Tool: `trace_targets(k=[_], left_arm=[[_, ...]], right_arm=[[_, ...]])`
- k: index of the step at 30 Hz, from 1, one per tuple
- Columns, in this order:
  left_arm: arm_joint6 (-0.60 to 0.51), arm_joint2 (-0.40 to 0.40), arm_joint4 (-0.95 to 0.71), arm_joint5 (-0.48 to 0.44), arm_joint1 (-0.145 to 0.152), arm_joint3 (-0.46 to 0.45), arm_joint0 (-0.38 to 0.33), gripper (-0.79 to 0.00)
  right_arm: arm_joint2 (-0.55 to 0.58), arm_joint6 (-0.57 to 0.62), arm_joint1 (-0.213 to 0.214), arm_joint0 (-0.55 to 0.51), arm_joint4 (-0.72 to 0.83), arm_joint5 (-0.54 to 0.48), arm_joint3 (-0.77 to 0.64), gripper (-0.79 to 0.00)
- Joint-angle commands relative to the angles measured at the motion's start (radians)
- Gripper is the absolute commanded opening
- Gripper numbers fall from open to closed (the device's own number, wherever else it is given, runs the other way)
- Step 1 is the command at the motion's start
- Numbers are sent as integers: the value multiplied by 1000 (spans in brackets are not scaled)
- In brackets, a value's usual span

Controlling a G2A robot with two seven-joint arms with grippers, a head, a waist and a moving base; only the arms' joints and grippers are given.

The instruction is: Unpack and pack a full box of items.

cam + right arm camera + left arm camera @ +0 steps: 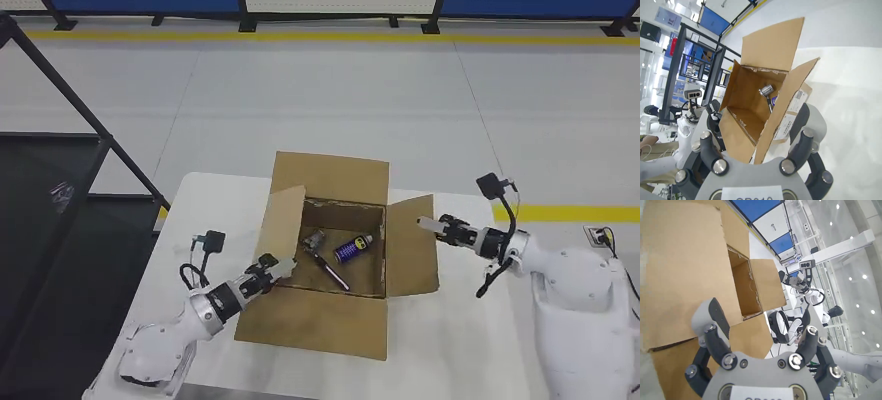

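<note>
Our left gripper (285, 264) has its fingers spread with nothing between them, just beside the left flap (282, 222) of the brown cardboard box (330, 177). Our right gripper (427, 224), likewise spread and empty, sits at the outer edge of the right flap (410, 258); we judge both are posted there to fold the flaps inward and close the box. The box sits on the white table (470, 340) with all four flaps out, and a small blue-labelled spray can (354, 246) and a silver-headed metal tool (326, 260) lie on its floor, so we reckon packing is done.
</note>
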Motion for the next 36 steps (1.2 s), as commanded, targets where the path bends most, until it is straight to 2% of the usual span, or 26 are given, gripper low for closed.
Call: trace_targets(k=[1, 7, 13, 20, 26, 30, 36], left_arm=[[-1, 16, 4, 4, -1, 19, -15, 0], [2, 41, 1, 19, -5, 67, -46, 0], [22, 58, -16, 38, -8, 110, -64, 0], [80, 69, -65, 77, -16, 136, -72, 0], [97, 73, -71, 106, -18, 149, -80, 0], [112, 80, -67, 126, -20, 156, -84, 0], [125, 91, -62, 147, -23, 165, -91, 0]], right_arm=[[-23, 32, 4, 23, 48, -48, 32, 0], [-102, 87, 7, 86, 234, -184, 95, 0], [-259, 102, -1, 186, 284, -197, 170, 0], [-441, 30, -24, 283, 235, -174, 290, 0], [-532, -74, -36, 323, 157, -135, 371, 0], [-583, -177, -41, 318, 54, -81, 365, 0], [-625, -242, -41, 298, -31, -32, 337, 0]])
